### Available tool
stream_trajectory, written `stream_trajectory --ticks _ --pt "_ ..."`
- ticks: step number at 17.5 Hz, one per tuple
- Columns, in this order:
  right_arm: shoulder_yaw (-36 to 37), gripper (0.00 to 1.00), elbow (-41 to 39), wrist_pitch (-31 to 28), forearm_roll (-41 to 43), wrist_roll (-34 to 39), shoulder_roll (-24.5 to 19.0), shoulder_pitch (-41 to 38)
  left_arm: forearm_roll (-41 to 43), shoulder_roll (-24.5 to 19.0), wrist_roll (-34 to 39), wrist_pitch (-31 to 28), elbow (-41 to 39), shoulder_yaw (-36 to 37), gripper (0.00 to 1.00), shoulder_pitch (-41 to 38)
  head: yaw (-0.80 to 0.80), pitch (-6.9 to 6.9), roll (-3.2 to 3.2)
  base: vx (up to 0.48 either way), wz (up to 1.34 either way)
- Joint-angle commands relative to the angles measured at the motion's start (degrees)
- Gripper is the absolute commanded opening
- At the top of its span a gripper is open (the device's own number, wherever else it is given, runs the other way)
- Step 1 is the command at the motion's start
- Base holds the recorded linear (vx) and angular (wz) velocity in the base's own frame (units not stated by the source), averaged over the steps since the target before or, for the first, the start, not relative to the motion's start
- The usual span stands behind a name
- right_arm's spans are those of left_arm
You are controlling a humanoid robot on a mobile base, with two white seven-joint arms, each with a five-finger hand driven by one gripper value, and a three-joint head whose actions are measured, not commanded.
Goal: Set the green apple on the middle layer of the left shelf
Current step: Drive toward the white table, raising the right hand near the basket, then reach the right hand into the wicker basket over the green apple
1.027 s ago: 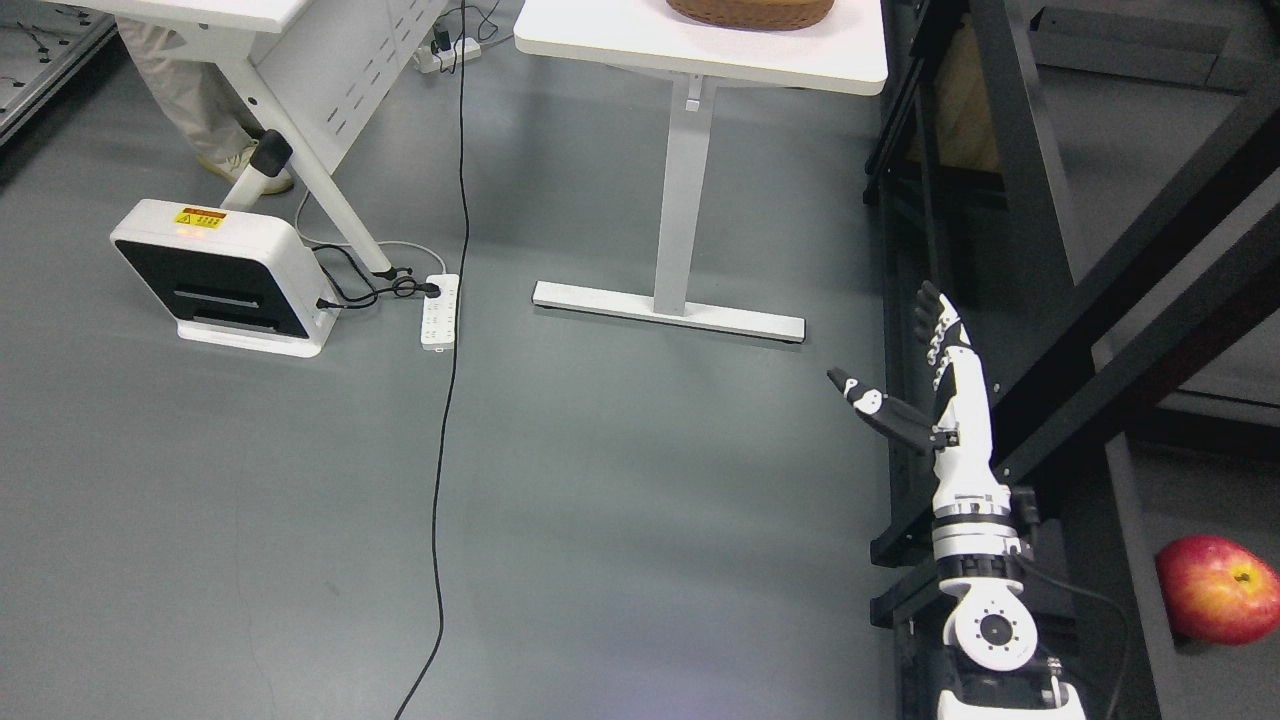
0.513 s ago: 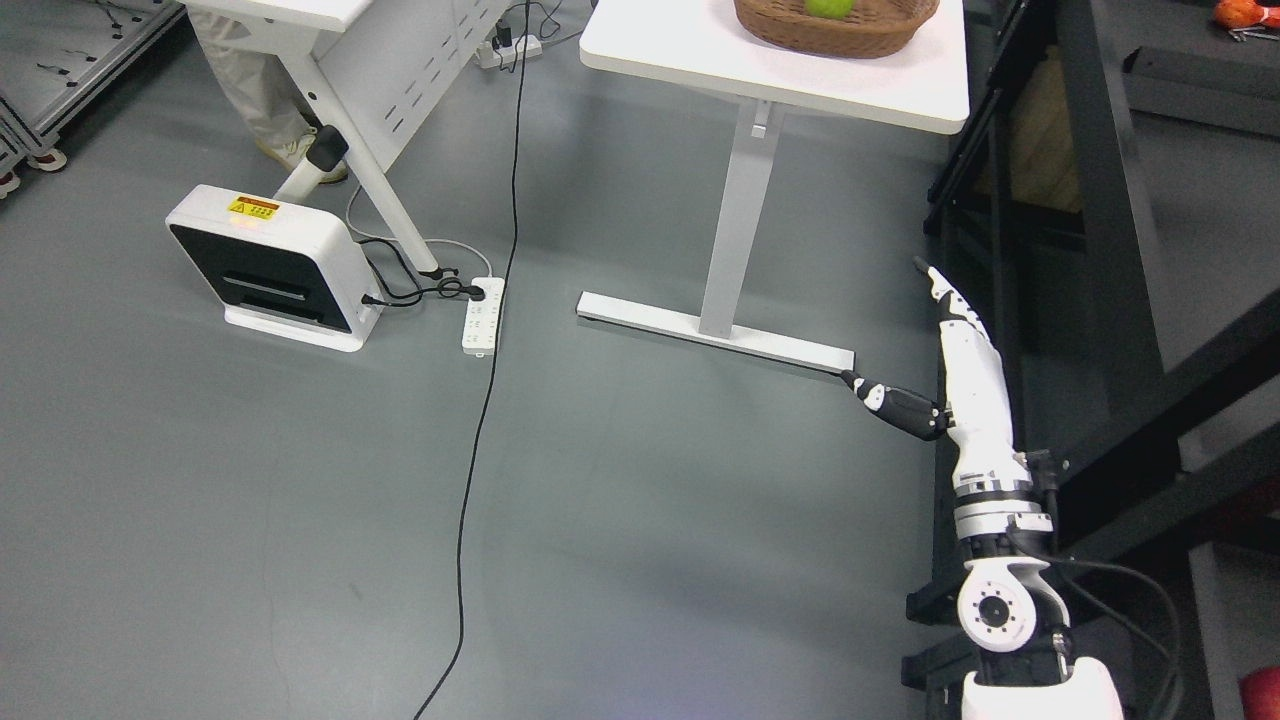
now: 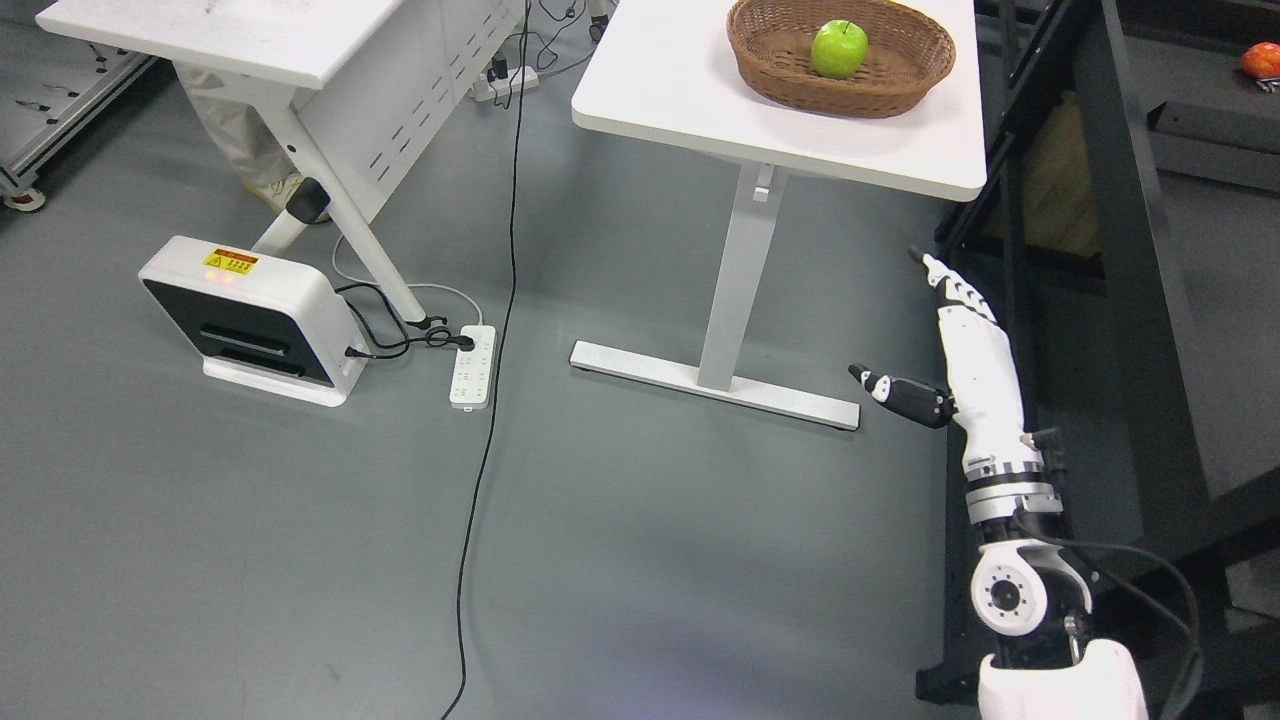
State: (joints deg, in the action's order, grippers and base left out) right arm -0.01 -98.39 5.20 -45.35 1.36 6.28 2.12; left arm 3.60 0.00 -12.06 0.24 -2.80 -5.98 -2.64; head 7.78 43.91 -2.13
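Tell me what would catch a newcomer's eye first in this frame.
The green apple stands out, sitting alone in a wicker basket on the white table at top centre. Next is the right hand, fingers open and empty, raised at lower right beside the black shelf frame, well below the tabletop.

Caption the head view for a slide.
Right hand open and empty, below the table where a green apple sits in a wicker basket.

Woven brown wicker basket (image 3: 905, 85) cropped at its top rim by the frame edge; small orange object (image 3: 1262, 60) at upper right cut off, unidentifiable; person's beige trouser leg (image 3: 235, 140) mostly hidden behind white desk (image 3: 250, 40).
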Motion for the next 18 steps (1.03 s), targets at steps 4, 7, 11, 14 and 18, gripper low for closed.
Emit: stream_trajectory --ticks 4,7,11,14,18 --pt "-1.0 0.96 0.7 -1.5 -1.0 0.6 0.7 3.1 0.0 -1.0 0.0 0.0 0.0 0.0 1.00 0.0 0.00 0.00 0.00 0.320 -0.13" --pt "-1.8 0.96 1.4 -1.4 -0.9 2.2 -0.1 4.2 0.0 -1.0 0.0 0.0 0.0 0.0 1.00 0.0 0.00 0.00 0.00 0.343 -0.15" --pt "-3.9 0.96 2.6 -1.3 -1.0 3.4 -1.1 7.2 0.0 -1.0 0.0 0.0 0.0 0.0 1.00 0.0 0.00 0.00 0.00 0.304 -0.10" --pt "-6.3 0.97 6.1 -1.2 -1.0 4.7 -1.4 9.4 0.0 -1.0 0.0 0.0 0.0 0.0 1.00 0.0 0.00 0.00 0.00 0.286 -0.06" --pt "-7.3 0.97 9.3 -1.2 -0.8 7.1 -2.1 12.4 0.0 -1.0 0.0 0.0 0.0 0.0 1.00 0.0 0.00 0.00 0.00 0.266 -0.04"
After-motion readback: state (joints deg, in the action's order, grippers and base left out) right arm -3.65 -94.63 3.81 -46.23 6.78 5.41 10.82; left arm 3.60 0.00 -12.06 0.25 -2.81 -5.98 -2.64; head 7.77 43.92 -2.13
